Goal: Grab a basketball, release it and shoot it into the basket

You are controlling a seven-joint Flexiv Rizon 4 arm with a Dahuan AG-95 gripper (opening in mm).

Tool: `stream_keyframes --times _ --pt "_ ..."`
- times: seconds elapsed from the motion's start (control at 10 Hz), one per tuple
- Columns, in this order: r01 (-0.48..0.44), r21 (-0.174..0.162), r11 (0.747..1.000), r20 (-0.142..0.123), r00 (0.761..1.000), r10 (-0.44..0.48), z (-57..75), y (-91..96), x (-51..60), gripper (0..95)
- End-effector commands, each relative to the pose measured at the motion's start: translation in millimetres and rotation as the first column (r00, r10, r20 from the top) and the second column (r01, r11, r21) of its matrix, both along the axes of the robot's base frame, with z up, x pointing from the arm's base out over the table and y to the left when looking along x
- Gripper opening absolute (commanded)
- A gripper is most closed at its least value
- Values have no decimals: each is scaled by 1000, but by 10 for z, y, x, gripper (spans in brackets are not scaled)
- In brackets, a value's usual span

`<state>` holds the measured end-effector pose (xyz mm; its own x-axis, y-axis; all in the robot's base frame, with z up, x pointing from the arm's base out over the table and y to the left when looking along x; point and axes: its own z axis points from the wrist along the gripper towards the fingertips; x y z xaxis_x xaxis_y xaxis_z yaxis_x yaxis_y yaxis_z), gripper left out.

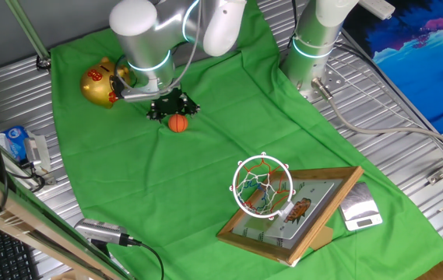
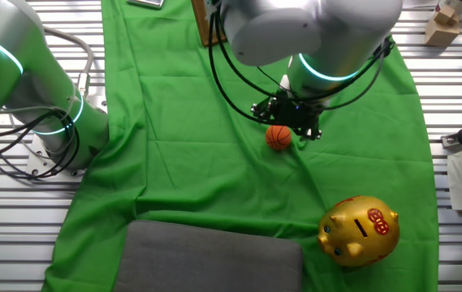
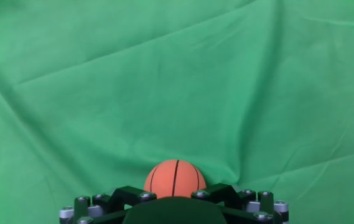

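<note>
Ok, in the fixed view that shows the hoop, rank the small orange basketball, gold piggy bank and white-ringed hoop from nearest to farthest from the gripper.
1. The small orange basketball: right at the gripper, just in front of its fingers.
2. The gold piggy bank: up-left on the green cloth, near the arm.
3. The white-ringed hoop: farthest, lower right, on its wood-framed backboard.

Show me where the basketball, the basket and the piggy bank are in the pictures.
basketball point(image 1: 177, 124): one fixed view, middle of the orange ball.
basket point(image 1: 262, 187): one fixed view, on the white net inside the ring.
piggy bank point(image 2: 359, 230): the other fixed view, on its gold back.
</note>
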<state>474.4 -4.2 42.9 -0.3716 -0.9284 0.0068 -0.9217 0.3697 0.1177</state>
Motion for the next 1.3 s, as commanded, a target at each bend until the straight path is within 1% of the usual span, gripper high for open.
stream_keyframes --times 0.1,0.5,0.6,0.7,0.8,1.0,1.1,1.2,1.3 --pt "0 1 1000 6 1000 0 -31 -12 -4 760" --pt "1 9 1000 12 1000 -1 -102 -65 -22 760" --pt "24 12 1000 13 1000 -24 -113 -70 -23 570" --pt "33 13 999 12 999 -33 -113 -70 -23 570" --pt "41 13 999 12 999 -41 -113 -70 -23 380" --pt "50 13 999 13 999 -50 -115 -67 -20 380" --pt "58 13 998 13 998 -58 -115 -67 -19 190" --pt "67 17 998 10 998 -67 -110 -67 -17 190" --pt "80 15 997 9 997 -80 -99 -66 -18 0"
